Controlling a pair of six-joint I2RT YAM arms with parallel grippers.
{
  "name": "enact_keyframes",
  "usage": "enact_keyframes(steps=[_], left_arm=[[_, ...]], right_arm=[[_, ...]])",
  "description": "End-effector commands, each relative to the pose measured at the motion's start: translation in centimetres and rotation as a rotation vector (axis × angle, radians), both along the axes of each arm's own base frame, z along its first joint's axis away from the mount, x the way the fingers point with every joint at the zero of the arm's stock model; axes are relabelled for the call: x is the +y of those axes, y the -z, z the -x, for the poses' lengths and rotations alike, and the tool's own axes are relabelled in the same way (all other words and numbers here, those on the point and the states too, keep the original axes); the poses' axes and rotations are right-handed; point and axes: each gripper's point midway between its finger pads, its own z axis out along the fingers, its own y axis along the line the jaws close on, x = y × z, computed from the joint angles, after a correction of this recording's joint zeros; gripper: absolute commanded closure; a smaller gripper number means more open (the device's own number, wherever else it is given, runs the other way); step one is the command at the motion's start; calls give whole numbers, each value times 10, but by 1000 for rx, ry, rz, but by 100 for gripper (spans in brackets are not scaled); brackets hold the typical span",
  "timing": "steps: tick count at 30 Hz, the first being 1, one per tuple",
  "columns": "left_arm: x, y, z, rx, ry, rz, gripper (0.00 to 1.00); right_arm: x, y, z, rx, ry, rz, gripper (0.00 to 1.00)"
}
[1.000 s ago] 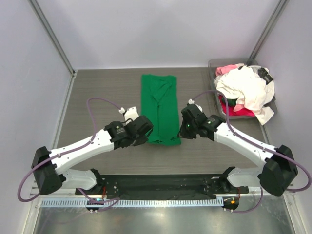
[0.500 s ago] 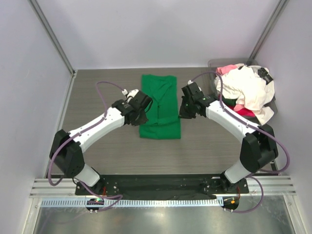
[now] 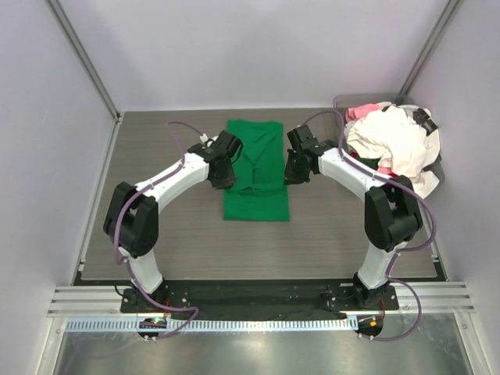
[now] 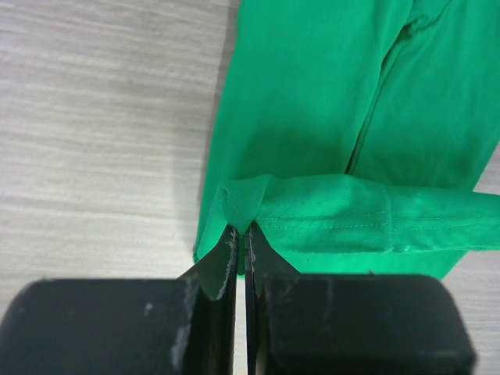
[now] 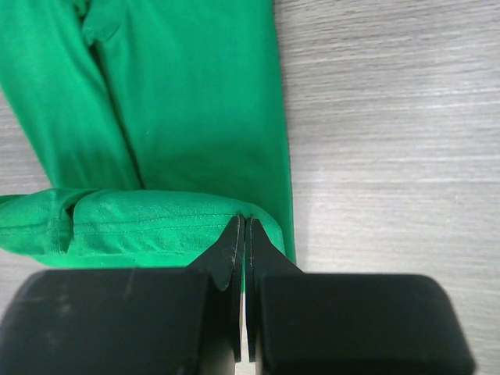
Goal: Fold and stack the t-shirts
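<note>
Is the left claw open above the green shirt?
No, the left claw is shut on a folded hem of the green shirt.

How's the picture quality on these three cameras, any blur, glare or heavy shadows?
Top external view: even light, sharp, shadows faint. Left wrist view: left gripper dark and soft up close, a shaded patch on the green t-shirt. Right wrist view: right gripper likewise dark; no glare.
</note>
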Motion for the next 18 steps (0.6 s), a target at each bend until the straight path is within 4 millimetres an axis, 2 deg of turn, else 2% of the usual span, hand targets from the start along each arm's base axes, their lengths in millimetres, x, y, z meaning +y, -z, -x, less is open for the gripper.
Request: enact_keyframes(steps=[1, 10, 13, 14, 15, 16, 17, 18], left_arm=[[-9, -4, -17, -19, 36, 30, 100], [-9, 19, -31, 20, 32, 36, 100], [-7, 24, -42, 28, 38, 34, 95], [-4, 30, -46, 48, 35, 29, 89], [-2, 21, -58, 52, 28, 58, 83], [0, 19, -64, 62, 36, 73, 75], [1, 13, -71, 66, 33, 87, 60], [7, 4, -83, 79, 19, 101, 55]], right_arm=[[7, -10, -17, -42, -24, -39, 99], [5, 14, -31, 2, -21, -37, 99], [5, 20, -39, 13, -14, -39, 99], [3, 20, -45, 8, -6, -40, 91], [6, 11, -56, -17, -5, -52, 75], [4, 11, -60, -9, -3, -45, 58], [0, 16, -68, 1, 5, -30, 40], [-2, 13, -75, 0, 14, -19, 36]])
